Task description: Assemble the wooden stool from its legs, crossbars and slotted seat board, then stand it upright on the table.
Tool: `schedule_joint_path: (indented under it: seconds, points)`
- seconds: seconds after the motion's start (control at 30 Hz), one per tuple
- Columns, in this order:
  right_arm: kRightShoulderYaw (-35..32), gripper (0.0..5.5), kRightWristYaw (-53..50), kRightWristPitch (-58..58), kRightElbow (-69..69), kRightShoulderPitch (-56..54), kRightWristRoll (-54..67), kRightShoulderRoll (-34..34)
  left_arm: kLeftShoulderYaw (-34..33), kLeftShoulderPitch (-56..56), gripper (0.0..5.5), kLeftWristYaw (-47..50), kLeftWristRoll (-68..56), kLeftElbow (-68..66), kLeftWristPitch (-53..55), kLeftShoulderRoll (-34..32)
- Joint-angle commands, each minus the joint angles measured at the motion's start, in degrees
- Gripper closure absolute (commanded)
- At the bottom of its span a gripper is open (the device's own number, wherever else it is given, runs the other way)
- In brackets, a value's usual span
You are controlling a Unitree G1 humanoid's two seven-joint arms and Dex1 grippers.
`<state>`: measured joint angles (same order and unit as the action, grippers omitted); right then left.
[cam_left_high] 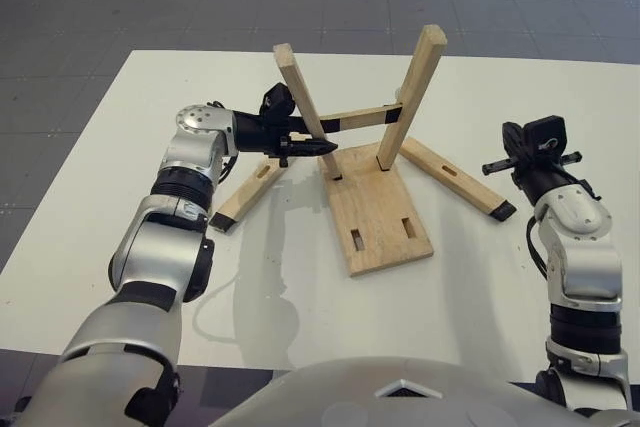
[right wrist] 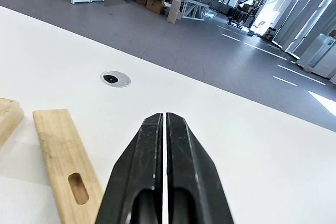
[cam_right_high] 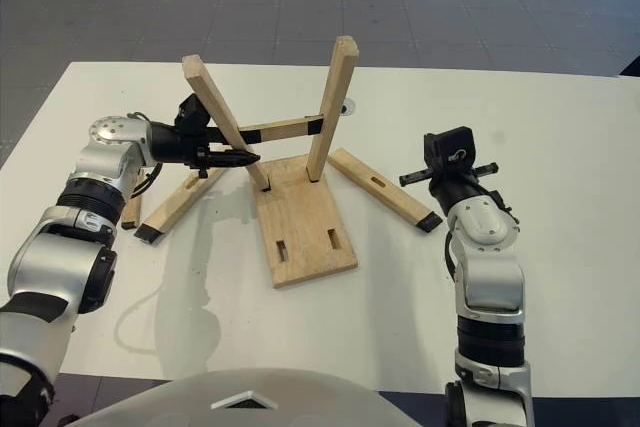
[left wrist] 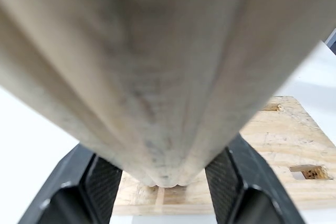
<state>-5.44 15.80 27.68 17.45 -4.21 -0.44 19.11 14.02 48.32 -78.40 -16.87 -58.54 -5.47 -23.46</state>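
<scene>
On the table, the seat board lies flat. The left standing leg and right standing leg sit in its far slots, joined by a crossbar. The near slots are empty, with the left loose leg and right loose leg lying flat, so I judge it half built. My left gripper clamps the left standing leg low down, forearm level. My right gripper hovers pinched closed, empty, near the right loose leg.
</scene>
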Motion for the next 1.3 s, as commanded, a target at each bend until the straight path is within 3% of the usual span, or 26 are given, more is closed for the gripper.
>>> schedule_joint_path:
  seconds: [0.03, 0.2, 0.6, 0.7, 0.83, 0.93, 1.1, 1.3]
  points:
    - [2.0, 5.4, -0.6, 0.8, 1.1, -0.7, -0.9, 0.0, 5.3, -0.1, 3.45, 7.4, 11.6, -3.7, -7.0, 4.5]
    - [3.0, 5.4, 0.0, 1.0, 1.3, -0.5, -0.6, 0.4, 6.1, -2.4, 3.43, 14.6, 13.6, -3.4, -10.3, 5.5]
    - [3.9, 5.4, 1.4, 1.1, 1.5, 0.4, -0.1, 0.6, 6.0, -2.3, 3.42, 13.0, 12.2, -1.9, -10.2, 5.5]
    - [4.3, 5.4, 1.7, 0.9, 2.1, 1.1, 0.2, 0.4, 2.7, -1.6, 2.62, 11.1, 8.3, -0.1, -8.3, 6.5]
    - [4.6, 5.4, 2.0, 1.2, 2.2, 1.9, 0.1, 0.7, -2.3, -0.4, 2.04, 9.4, 5.7, 2.0, -5.7, 7.1]
    - [5.3, 5.4, 2.5, 1.6, 1.2, 2.1, -0.9, 1.9, -2.6, -2.2, 1.54, 7.7, 7.3, 4.6, -4.1, 4.5]
    - [6.5, 5.4, 2.2, -1.2, -2.3, 2.3, -4.0, 4.5, 0.0, -9.9, 1.54, 7.0, 13.0, 15.3, -2.8, -2.5]
    - [11.0, 5.4, 1.1, -13.8, -10.2, 3.9, -11.3, 8.5, 1.7, -18.7, 1.54, 28.0, 22.3, 28.0, 6.5, 1.7]
